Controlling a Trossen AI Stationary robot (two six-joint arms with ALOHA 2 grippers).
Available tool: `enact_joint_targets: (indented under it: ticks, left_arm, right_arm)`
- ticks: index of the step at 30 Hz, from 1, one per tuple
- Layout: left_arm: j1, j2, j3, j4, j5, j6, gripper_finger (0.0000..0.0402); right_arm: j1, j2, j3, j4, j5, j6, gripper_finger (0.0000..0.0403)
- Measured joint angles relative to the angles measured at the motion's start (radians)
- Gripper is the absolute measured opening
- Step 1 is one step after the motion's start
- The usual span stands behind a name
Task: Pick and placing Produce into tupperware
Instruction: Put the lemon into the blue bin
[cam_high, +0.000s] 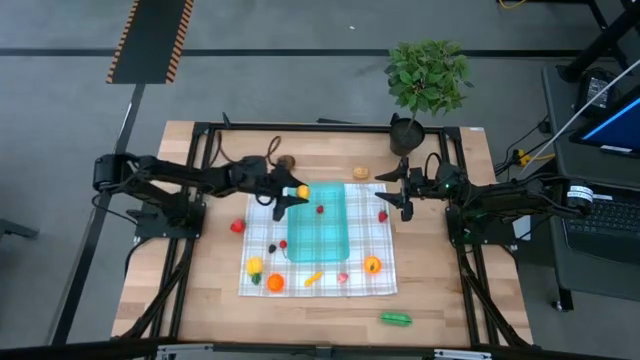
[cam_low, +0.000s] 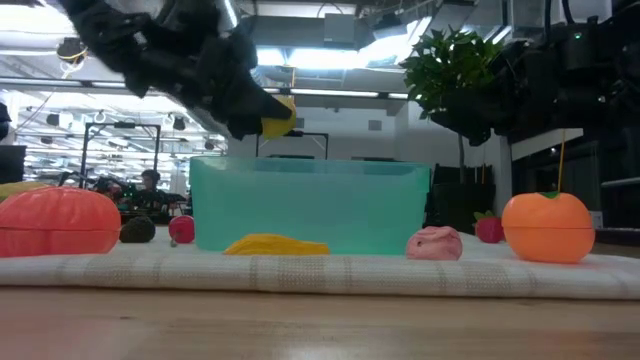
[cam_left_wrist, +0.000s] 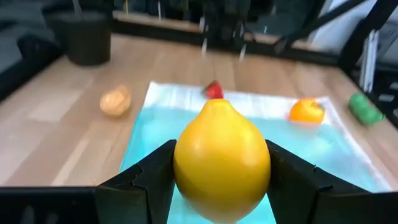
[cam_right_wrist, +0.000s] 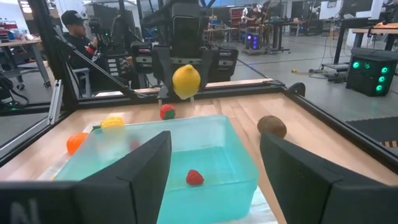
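Observation:
The teal tupperware (cam_high: 318, 232) stands on the checked cloth (cam_high: 375, 285), with a red strawberry (cam_high: 320, 209) inside. My left gripper (cam_high: 298, 192) is shut on a yellow lemon (cam_left_wrist: 221, 158) above the container's left far corner. It also shows in the low view (cam_low: 277, 120) and the right wrist view (cam_right_wrist: 186, 81). My right gripper (cam_high: 388, 196) is open and empty just right of the container, its fingers (cam_right_wrist: 143, 168) facing it. Other produce lies on the cloth: an orange (cam_high: 372, 265), a pink piece (cam_high: 342, 277), a yellow piece (cam_high: 313, 278). My left gripper pinches the lemon by its two opposite sides (cam_left_wrist: 183, 168) between the two fingers. The fingers come from the table's left, slanting down. The lemon is lifted clear, above the container's rim (cam_low: 300, 165).
A potted plant (cam_high: 425, 85) stands at the far right. A brown piece (cam_high: 287, 160) and a tan piece (cam_high: 361, 172) lie on the wood beyond the cloth, a green one (cam_high: 396, 319) near the front edge, a red one (cam_high: 237, 226) left of the cloth. A person shows beyond the table (cam_right_wrist: 78, 37).

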Motion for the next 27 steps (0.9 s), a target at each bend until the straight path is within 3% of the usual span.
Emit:
enact_joint_targets:
  ticks: [9, 14, 22, 27]
  left_arm:
    - [-0.007, 0.000, 0.170, -0.387, -0.035, 0.013, 0.0197]
    - [-0.037, 0.000, 0.218, -0.533, -0.151, 0.038, 0.0197]
    - [-0.043, 0.002, 0.236, -0.551, -0.155, 0.042, 0.0197]
    - [-0.044, 0.066, 0.236, -0.526, -0.155, 0.044, 0.0197]
  right_arm:
    - [0.000, 0.000, 0.000, -0.004, 0.000, 0.000, 0.0249]
    - [0.000, 0.000, 0.000, -0.007, 0.000, 0.000, 0.0249]
    - [0.000, 0.000, 0.000, -0.007, 0.000, 0.000, 0.0249]
    - [0.000, 0.000, 0.000, -0.008, 0.000, 0.000, 0.0249]
